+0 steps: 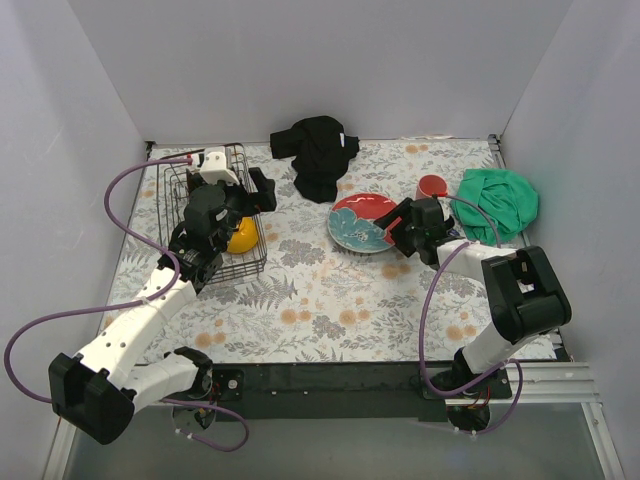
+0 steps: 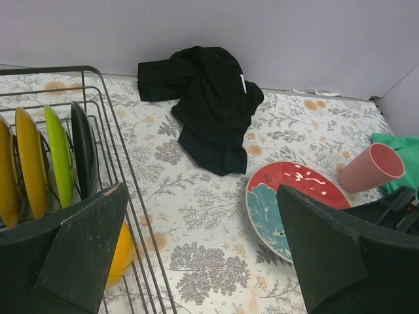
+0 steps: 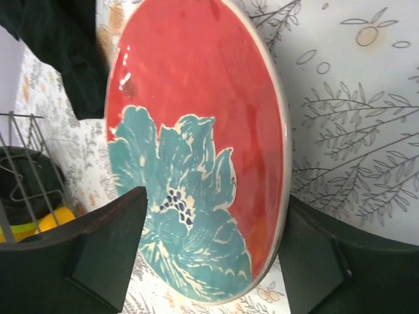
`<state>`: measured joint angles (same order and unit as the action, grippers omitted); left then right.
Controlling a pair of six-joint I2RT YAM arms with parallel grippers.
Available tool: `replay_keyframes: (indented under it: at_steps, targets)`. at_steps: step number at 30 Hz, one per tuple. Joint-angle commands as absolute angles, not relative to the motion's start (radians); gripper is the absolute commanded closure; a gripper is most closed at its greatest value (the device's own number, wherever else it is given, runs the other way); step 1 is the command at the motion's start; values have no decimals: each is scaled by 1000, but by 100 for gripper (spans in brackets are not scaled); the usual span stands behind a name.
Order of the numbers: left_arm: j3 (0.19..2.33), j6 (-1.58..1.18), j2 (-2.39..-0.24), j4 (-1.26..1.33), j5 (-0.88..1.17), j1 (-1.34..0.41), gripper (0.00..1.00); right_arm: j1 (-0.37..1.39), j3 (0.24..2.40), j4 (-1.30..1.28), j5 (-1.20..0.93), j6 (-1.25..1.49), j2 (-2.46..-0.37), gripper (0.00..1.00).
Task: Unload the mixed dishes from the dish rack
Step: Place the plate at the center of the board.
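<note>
Left gripper [image 2: 201,191]: released, arm stretched over the rack [image 2: 46,70]. Right gripper [image 3: 213,199]: released, low over one patterned plate [image 3: 196,118] lying on the table [image 1: 330,300]. Upright in the rack we count two yellow plates [image 2: 29,163], one green plate [image 2: 60,154] and one black plate [image 2: 85,150]. On the table: one cup [image 2: 373,167].

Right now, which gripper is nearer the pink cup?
Right. The right gripper is at the patterned plate, close to the pink cup; the left gripper is at the dish rack, much farther off.
</note>
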<state>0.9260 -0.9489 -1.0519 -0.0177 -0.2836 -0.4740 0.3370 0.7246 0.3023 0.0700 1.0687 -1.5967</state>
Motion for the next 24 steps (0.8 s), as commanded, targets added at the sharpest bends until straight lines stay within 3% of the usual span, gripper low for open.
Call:
replay_keyframes:
  at_steps: [1,9,15,24]
  targets:
    - [936,-940,-1037,-11,-340,-469,2,341,755,273,121,1011,-1566,16]
    - [943,-928,-1049,-28,-380,-465,2,341,755,181,150,944,-1549,3]
    - [963,-931,-1074,-66,-482,-448,2,345,744,101,117,861,-1476,2]
    - [985,-969,-1124,-94,-417,-309,2,431,747,26,52,618,-1278,2]
